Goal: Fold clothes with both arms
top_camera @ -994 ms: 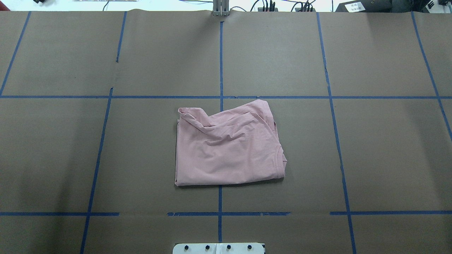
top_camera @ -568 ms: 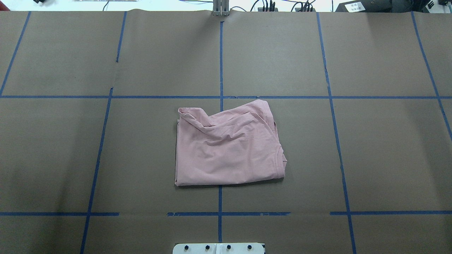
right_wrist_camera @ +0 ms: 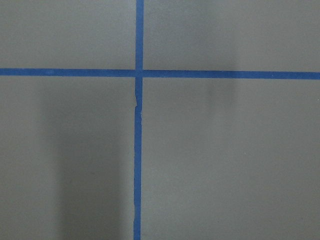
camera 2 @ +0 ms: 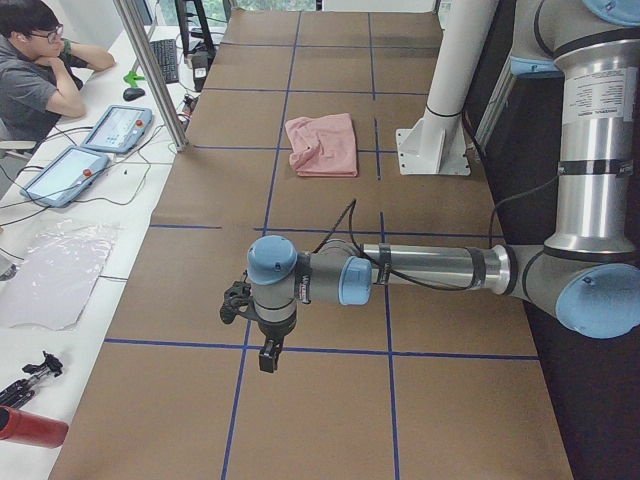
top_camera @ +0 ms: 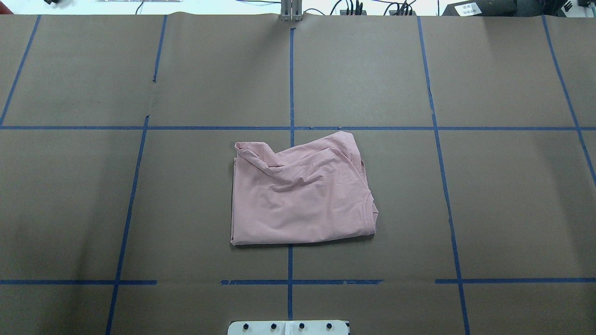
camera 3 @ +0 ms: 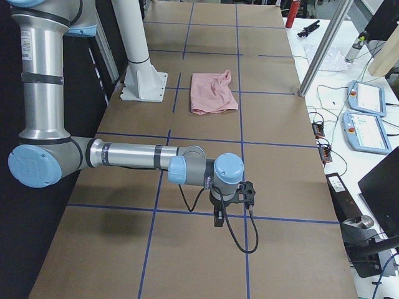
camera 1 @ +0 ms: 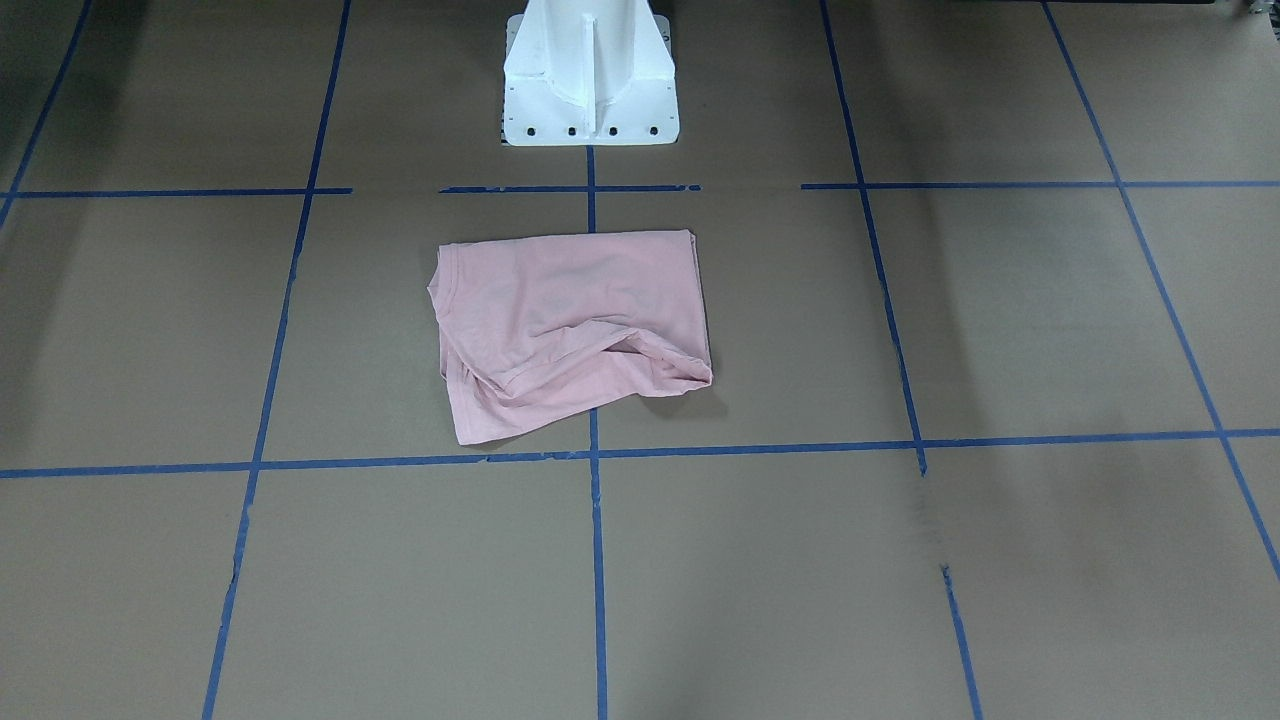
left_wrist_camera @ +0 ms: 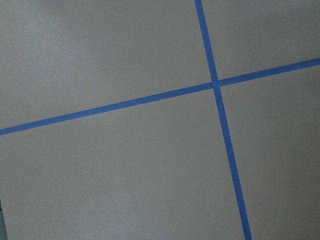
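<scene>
Overhead exterior: nothing is seen moved versus the earlier frames. The folded pale pink T-shirt (top_camera: 300,195) is laid mid-table on the brown paper-covered table (top_camera: 512,209), which is gridded with blue tape (top_camera: 291,79), near the white pedestal base (top_camera: 288,328). The arms are shown only in the side views. The black left gripper (camera 2: 267,357) and black right gripper (camera 3: 218,221) are held over opposite table ends, well apart from the shirt. Whether they are open or closed cannot be told. A seated person (camera 2: 40,70) is seen at a side bench.
</scene>
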